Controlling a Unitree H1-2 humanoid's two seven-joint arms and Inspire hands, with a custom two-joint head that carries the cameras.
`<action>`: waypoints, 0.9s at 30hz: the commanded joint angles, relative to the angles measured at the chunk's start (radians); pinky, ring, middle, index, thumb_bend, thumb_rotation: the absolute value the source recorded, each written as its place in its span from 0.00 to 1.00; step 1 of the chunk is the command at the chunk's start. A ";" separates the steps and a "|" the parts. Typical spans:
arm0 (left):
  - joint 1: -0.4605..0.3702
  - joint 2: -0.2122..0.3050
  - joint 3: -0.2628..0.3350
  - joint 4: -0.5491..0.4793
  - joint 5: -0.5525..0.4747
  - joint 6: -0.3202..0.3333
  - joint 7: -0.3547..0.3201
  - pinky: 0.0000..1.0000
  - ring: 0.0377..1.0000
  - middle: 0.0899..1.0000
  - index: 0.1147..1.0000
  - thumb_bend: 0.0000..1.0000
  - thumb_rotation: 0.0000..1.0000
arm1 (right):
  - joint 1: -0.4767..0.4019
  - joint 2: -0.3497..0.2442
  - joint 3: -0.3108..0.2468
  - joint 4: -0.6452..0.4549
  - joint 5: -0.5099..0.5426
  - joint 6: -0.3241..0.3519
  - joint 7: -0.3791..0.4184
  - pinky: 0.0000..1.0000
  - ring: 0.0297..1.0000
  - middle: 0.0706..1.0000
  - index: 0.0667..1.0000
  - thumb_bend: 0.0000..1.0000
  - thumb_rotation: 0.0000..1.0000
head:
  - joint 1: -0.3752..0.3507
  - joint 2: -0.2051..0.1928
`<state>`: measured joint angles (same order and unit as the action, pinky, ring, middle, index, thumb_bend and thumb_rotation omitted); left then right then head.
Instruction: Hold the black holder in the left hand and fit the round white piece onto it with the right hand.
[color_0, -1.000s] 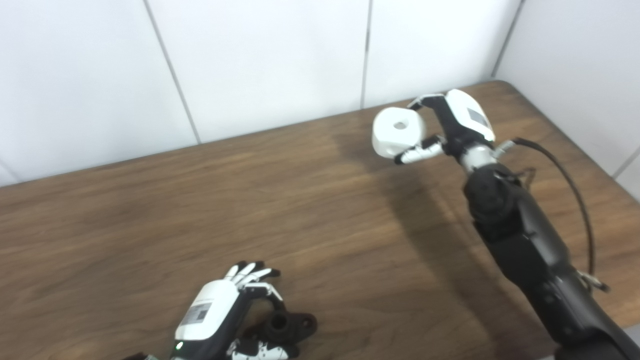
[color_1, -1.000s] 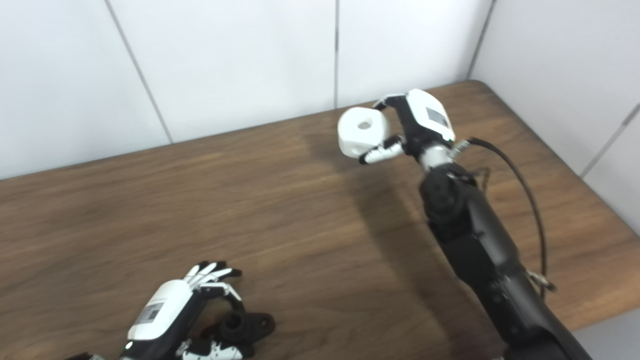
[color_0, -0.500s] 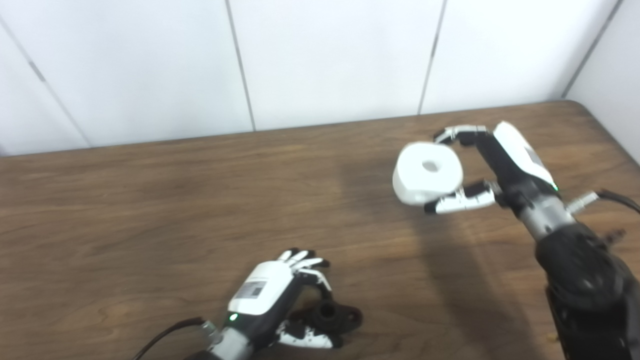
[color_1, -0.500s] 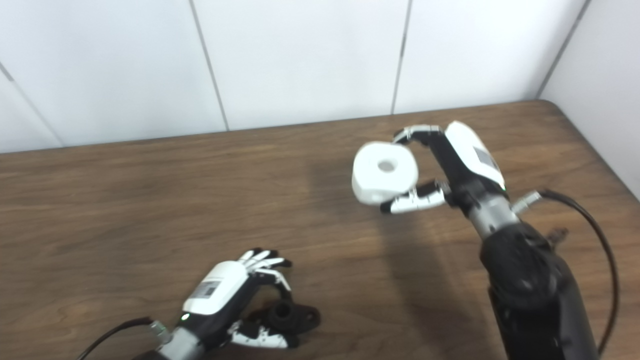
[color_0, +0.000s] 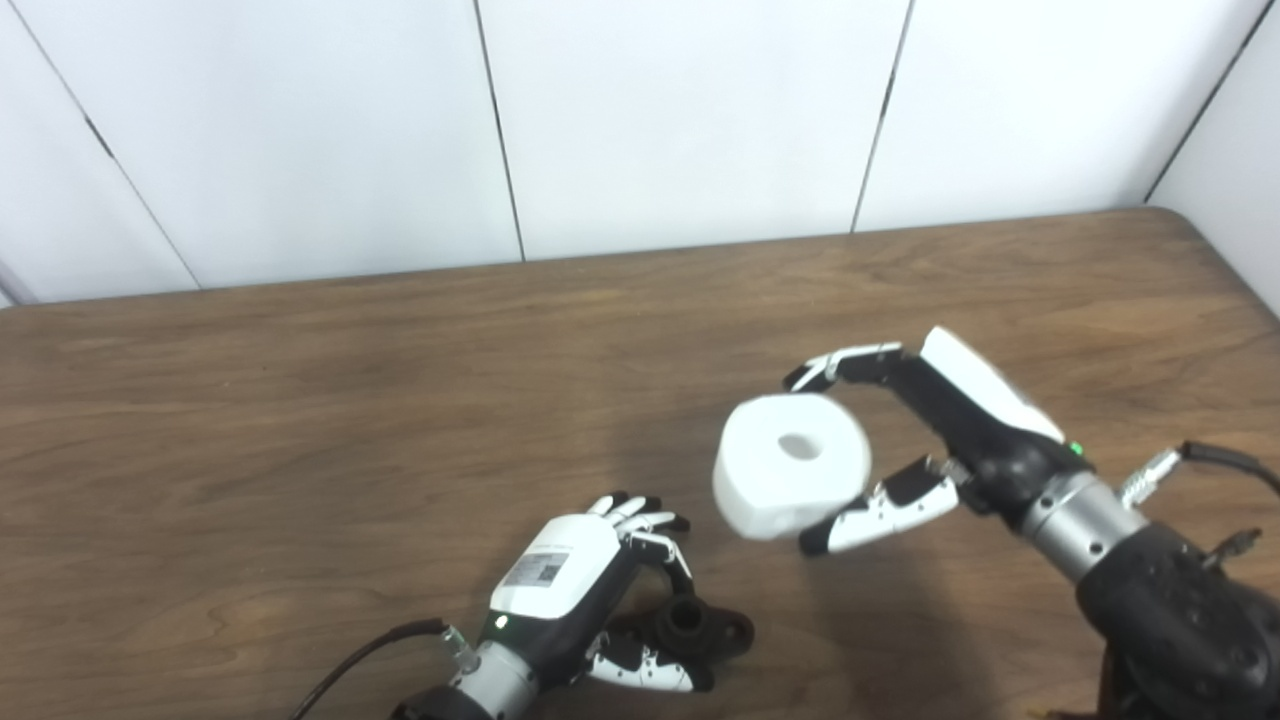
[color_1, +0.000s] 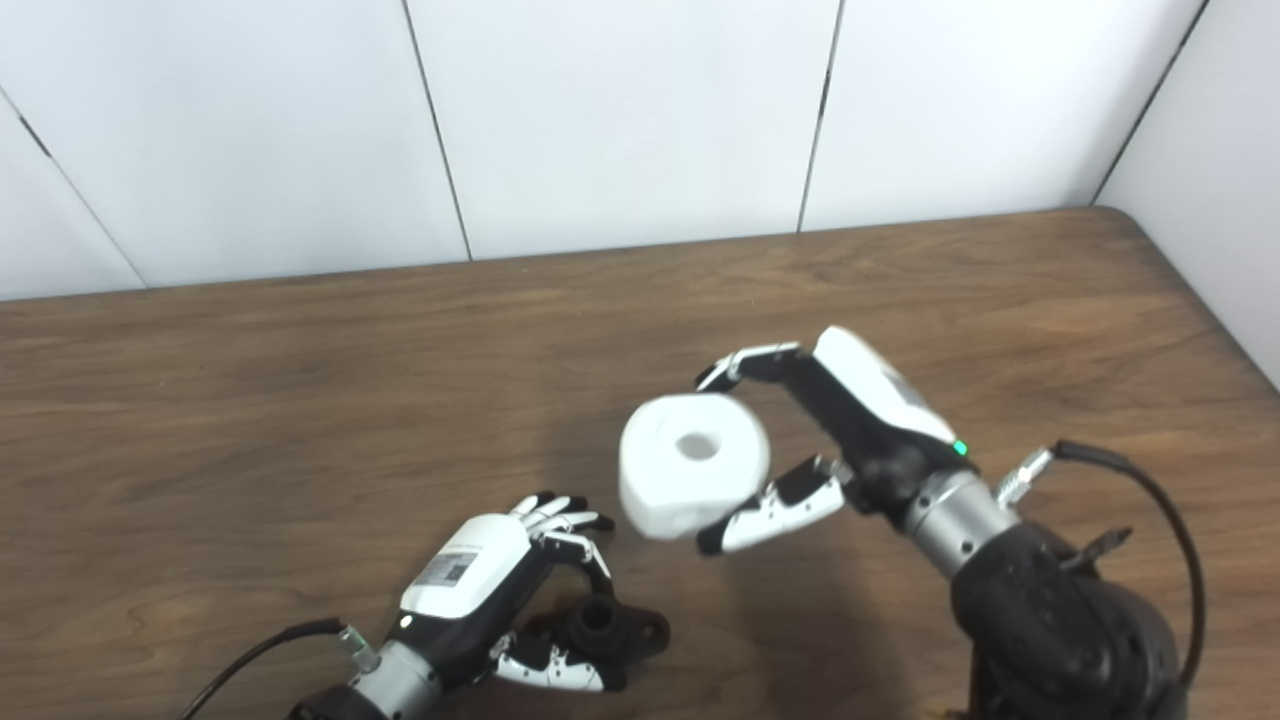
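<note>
Wooden table (color_0: 300, 400) with dark brown grain, its rounded far right corner visible. Behind it, a white panelled wall (color_0: 680, 110) divided by thin dark seams, meeting a second white wall (color_1: 1200, 150) at the right.

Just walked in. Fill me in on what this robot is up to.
It is putting two parts together. The left hand is wrapped around a black holder that sits low at the near edge of the wooden table. The right hand carries a round white piece with a hole in its middle, pinched between thumb and fingers, in the air, up and to the right of the holder. The two parts are not yet touching.
</note>
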<state>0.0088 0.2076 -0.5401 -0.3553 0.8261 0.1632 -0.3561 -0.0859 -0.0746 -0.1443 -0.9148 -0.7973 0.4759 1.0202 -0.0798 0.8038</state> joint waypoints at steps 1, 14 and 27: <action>0.009 0.004 -0.019 0.020 -0.006 0.026 -0.071 0.96 0.93 0.84 0.42 0.51 0.05 | -0.001 -0.004 0.008 -0.034 0.001 -0.007 -0.002 0.84 0.84 0.74 0.45 0.52 0.15 | -0.002 0.006; -0.005 -0.006 -0.020 0.010 0.006 0.043 -0.084 0.95 0.92 0.83 0.42 0.51 0.05 | 0.072 0.013 0.057 -0.035 0.008 -0.007 -0.013 0.86 0.87 0.77 0.45 0.52 0.15 | -0.007 0.044; -0.014 -0.022 -0.015 0.011 0.015 0.050 -0.096 0.95 0.92 0.83 0.42 0.51 0.05 | 0.103 0.025 0.121 0.002 -0.002 -0.007 -0.062 0.91 0.87 0.75 0.45 0.52 0.15 | -0.006 0.060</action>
<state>-0.0150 0.1819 -0.5421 -0.3593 0.8434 0.1888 -0.3978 0.0295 -0.0513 -0.0284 -0.8996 -0.8136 0.4759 0.9969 -0.0859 0.8621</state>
